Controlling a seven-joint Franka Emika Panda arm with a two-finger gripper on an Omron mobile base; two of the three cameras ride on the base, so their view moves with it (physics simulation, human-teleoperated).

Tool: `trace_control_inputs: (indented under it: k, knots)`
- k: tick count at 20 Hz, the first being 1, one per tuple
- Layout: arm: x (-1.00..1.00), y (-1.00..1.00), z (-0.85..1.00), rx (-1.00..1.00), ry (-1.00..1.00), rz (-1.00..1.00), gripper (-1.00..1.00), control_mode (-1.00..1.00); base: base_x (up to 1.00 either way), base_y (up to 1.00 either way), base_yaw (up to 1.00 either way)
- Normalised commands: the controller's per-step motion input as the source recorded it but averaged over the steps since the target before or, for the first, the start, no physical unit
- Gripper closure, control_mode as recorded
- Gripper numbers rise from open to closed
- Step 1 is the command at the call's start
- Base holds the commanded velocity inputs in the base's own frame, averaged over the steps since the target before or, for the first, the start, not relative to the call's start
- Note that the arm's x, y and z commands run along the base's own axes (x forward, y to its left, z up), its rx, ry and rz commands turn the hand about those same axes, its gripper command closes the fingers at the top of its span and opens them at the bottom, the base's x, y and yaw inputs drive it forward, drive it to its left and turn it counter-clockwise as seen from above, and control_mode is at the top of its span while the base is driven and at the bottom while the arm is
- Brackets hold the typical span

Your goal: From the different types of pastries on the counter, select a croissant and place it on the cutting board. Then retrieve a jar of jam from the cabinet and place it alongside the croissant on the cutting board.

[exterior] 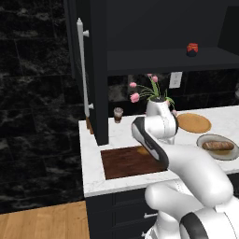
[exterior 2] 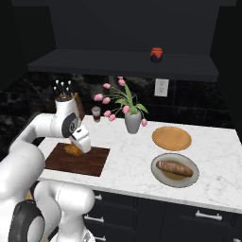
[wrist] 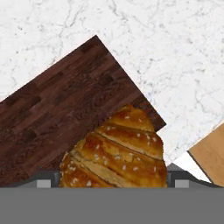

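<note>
In the hand view the golden-brown croissant (wrist: 116, 153) sits between my two fingertips (wrist: 47, 180), which press on its sides. Below it lies the dark reddish-brown cutting board (wrist: 61, 113), close to one of its corners. From the right base view my gripper (exterior 2: 75, 149) points down at the board (exterior 2: 90, 163), shut on the croissant (exterior 2: 72, 150); whether the pastry touches the wood I cannot tell. In the left base view the croissant (exterior: 142, 151) peeks out behind my arm at the board's (exterior: 123, 163) far right edge. The red jar of jam (exterior 2: 156, 54) stands on the open cabinet's shelf (exterior 2: 123, 64).
On the counter (exterior 2: 142, 165) stand a vase of pink tulips (exterior 2: 133, 122), a round wooden board (exterior 2: 171, 138), a plate (exterior 2: 163, 177) with a long brown roll (exterior 2: 175, 168), a brown cup (exterior 2: 96, 113) and a knife block (exterior 2: 71, 100). The open cabinet door with its pale handle (exterior: 83, 70) stands left of the board.
</note>
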Motion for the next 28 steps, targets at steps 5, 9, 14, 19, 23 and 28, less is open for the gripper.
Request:
trace_control_inputs:
  k: [5, 9, 14, 19, 23, 28]
  knots:
    - [0.0, 0.55, 0.0, -0.06, 0.03, 0.09, 1.0, -1.0, 0.0, 0.0, 0.0]
    - [0.0, 0.41, 0.0, 0.14, 0.0, 0.01, 1.0, -1.0, 0.0, 0.0, 0.0]
    - [0.15, 0.83, 0.0, 0.16, 0.01, 0.05, 1.0, -1.0, 0.0, 0.0, 0.0]
    - [-0.04, 0.31, -0.02, -0.03, 0.0, 0.0, 1.0, -1.0, 0.0, 0.0, 0.0]
    - [0.15, 0.55, 0.0, -0.09, 0.0, 0.02, 1.0, -1.0, 0.0, 0.0, 0.0]
    - [0.12, -0.11, -0.01, -0.01, 0.0, 0.0, 1.0, -1.0, 0.0, 0.0, 0.0]
